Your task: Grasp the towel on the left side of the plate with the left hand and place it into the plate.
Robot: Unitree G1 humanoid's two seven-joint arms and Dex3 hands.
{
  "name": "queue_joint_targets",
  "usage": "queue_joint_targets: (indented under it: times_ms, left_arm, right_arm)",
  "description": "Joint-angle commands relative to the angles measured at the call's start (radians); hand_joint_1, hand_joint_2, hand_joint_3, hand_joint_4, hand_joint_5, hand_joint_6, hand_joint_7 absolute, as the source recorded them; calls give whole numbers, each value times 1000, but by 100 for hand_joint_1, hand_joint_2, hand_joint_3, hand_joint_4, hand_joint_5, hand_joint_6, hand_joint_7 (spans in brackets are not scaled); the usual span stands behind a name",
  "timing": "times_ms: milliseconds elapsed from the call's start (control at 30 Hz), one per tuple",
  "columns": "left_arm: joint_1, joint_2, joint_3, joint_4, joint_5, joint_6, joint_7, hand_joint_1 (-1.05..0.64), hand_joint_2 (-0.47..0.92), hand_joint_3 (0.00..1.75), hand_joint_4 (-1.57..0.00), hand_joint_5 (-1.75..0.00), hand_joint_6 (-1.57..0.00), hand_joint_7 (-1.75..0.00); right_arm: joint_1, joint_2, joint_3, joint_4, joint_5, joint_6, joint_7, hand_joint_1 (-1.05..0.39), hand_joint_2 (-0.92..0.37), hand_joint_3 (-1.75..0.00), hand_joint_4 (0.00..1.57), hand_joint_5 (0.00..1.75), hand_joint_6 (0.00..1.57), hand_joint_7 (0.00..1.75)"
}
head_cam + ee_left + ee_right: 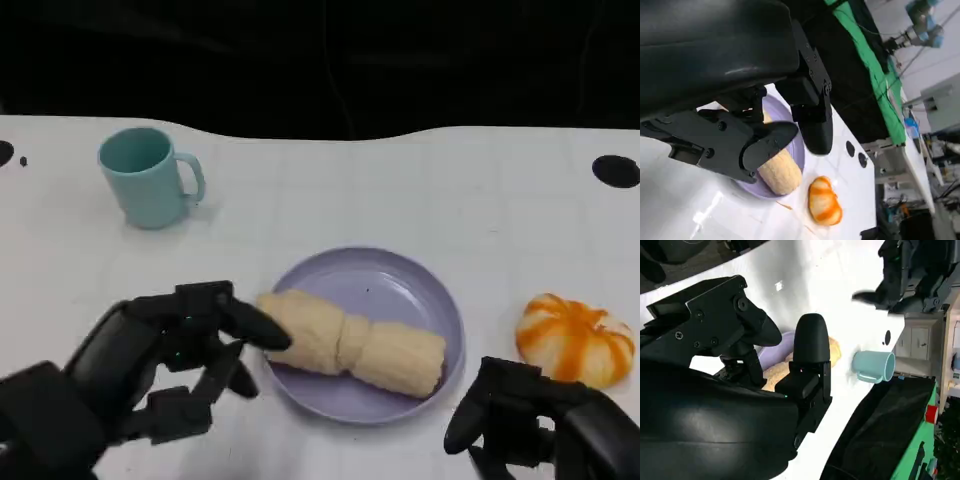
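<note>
A rolled cream-yellow towel (350, 345) lies across the lavender plate (400, 280), with its left end over the rim. My left hand (170, 360) is just left of the plate with its fingers apart. One black fingertip (265, 330) is above the towel's left end, and the lower fingers hang clear over the table. The left wrist view shows the same fingers (765, 145) spread in front of the towel (780, 172) and the plate (799, 145). My right hand (530, 420) hovers at the lower right, off the plate, with nothing in it.
A teal mug (150, 178) stands at the back left. An orange-and-white striped round object (575, 340) sits right of the plate, close to my right hand. The table's dark far edge runs along the back.
</note>
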Motion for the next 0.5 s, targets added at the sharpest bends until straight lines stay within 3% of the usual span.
queue_joint_targets:
  times_ms: [33, 200, 500]
  left_arm:
    - [60, -49, 42, -89, -129, 179, 53, -7, 44, 144, -93, -174, -82, -159]
    - [99, -71, 72, -140, -238, 318, 85, -8, 41, 147, -94, -175, -80, -169]
    - [67, -64, 107, -92, -384, 451, 87, -9, 43, 150, -92, -175, -75, -174]
  right_arm:
    - [-2, -8, -14, 8, 11, -8, 5, -4, -60, -107, 72, 175, 63, 144]
    - [-9, -10, -21, 16, -3, -19, -1, -3, -60, -107, 71, 175, 63, 144]
    - [-2, 2, -25, 46, -9, -75, -8, -3, -60, -107, 71, 174, 63, 144]
